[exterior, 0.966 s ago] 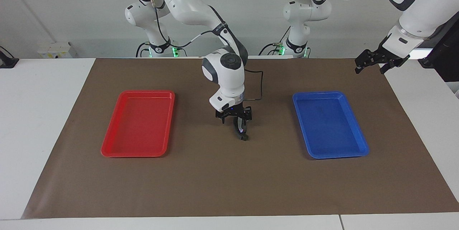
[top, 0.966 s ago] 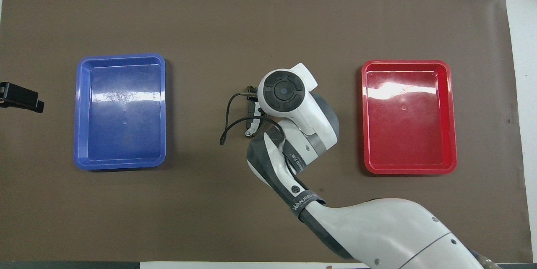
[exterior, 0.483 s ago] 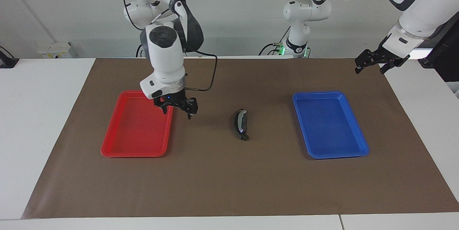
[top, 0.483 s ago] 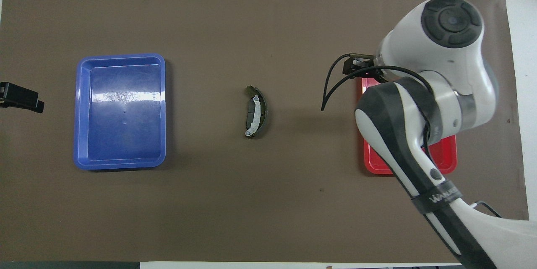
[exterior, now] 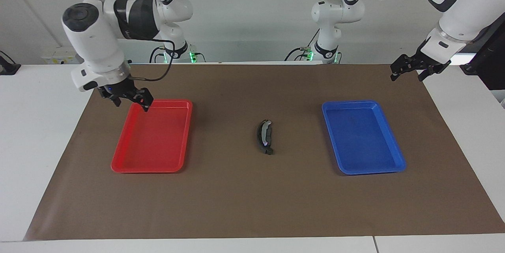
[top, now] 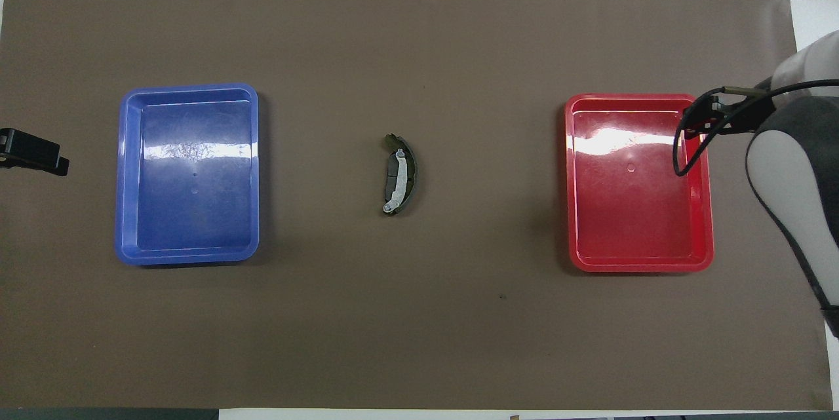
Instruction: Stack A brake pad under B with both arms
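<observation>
Pads: B (exterior: 265, 137) lies on A brake pad (exterior: 260, 141), frame centre (stacked).
R gripper (exterior: 127, 97): upper left, empty, fingers apart.
L gripper (exterior: 410, 67): upper right, empty, fingers apart, waits.

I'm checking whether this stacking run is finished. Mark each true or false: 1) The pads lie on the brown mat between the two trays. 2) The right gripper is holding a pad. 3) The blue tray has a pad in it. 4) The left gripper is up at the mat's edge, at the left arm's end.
1) True: the stacked pads lie on the brown mat between the red tray and the blue tray.
2) False: the right gripper holds nothing, over the red tray's corner.
3) False: the blue tray shows nothing in it.
4) True: the left gripper waits there, raised.
</observation>
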Controlling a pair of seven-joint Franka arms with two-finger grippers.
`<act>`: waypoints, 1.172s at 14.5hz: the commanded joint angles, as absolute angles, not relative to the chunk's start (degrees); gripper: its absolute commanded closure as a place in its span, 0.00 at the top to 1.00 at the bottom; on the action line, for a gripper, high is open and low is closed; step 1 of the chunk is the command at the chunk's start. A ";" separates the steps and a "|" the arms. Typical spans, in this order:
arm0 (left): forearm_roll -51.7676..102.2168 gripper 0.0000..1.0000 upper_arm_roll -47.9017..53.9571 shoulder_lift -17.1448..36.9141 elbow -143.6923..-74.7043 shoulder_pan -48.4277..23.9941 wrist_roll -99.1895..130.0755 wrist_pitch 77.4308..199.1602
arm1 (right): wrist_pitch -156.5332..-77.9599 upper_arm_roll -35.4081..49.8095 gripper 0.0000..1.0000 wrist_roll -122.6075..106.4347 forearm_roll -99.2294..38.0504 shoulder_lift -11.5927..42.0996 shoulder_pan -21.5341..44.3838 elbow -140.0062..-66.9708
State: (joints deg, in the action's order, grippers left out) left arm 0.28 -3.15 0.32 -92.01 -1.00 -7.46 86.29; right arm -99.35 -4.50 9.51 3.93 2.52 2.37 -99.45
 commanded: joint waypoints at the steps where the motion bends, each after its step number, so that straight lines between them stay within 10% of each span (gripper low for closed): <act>1: -0.62 1.00 -3.08 -0.17 -92.37 -0.79 -7.82 85.69 | -99.41 -3.43 1.00 6.42 3.69 -2.01 -0.61 -103.10; 17: -0.62 0.99 -3.08 -0.17 -92.37 -0.79 -7.82 85.69 | -84.82 -2.46 1.00 3.26 3.68 -1.32 1.49 -89.65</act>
State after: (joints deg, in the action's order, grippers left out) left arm 0.28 -3.15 0.32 -92.01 -1.00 -7.46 86.29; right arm -86.01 -2.47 5.64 2.34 -2.06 0.84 -91.24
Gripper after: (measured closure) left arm 0.000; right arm 0.000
